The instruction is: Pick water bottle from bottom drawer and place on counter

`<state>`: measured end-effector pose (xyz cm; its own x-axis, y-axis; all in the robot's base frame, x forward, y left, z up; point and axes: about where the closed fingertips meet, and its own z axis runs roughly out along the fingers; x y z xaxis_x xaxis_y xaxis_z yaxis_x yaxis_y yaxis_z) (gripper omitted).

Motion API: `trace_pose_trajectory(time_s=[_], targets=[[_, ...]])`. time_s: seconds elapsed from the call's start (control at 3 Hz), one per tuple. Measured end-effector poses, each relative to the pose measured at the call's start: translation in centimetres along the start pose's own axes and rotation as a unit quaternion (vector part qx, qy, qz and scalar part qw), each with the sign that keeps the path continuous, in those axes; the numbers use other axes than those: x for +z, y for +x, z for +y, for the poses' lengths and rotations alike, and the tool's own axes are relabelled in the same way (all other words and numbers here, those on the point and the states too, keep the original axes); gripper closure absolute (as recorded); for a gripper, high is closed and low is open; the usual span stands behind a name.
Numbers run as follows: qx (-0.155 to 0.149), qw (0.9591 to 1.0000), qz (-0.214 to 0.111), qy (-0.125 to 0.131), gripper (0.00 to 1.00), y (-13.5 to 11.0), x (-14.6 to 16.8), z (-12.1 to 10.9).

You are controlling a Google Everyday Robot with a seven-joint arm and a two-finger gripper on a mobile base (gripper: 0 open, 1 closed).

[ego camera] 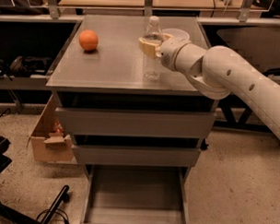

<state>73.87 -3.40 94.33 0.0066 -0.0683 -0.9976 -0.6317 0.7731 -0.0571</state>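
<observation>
The clear water bottle [152, 52] with a white cap stands upright over the grey counter [114, 62], right of centre, its base at or just above the surface. My gripper [150, 45] reaches in from the right and is shut on the bottle's upper body. The bottom drawer [136, 196] is pulled open below and its tray is empty. The two upper drawers are closed.
An orange [88, 40] sits at the counter's back left. A white bowl [176, 34] sits behind the gripper at the back right. A cardboard box [49, 138] stands on the floor left of the cabinet. A dark chair base [17, 206] is at lower left.
</observation>
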Motion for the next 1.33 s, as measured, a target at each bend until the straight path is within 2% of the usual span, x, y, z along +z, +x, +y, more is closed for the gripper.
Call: trace_pose_trajectory(time_s=[0.33, 0.67, 1.33], targets=[[0.002, 0.9999, -0.005, -0.009, 1.00, 1.11, 0.37, -0.43], [0.002, 0.9999, -0.005, -0.009, 0.82, 0.64, 0.35, -0.46], [0.002, 0.9999, -0.005, -0.009, 0.36, 0.63, 0.36, -0.45]])
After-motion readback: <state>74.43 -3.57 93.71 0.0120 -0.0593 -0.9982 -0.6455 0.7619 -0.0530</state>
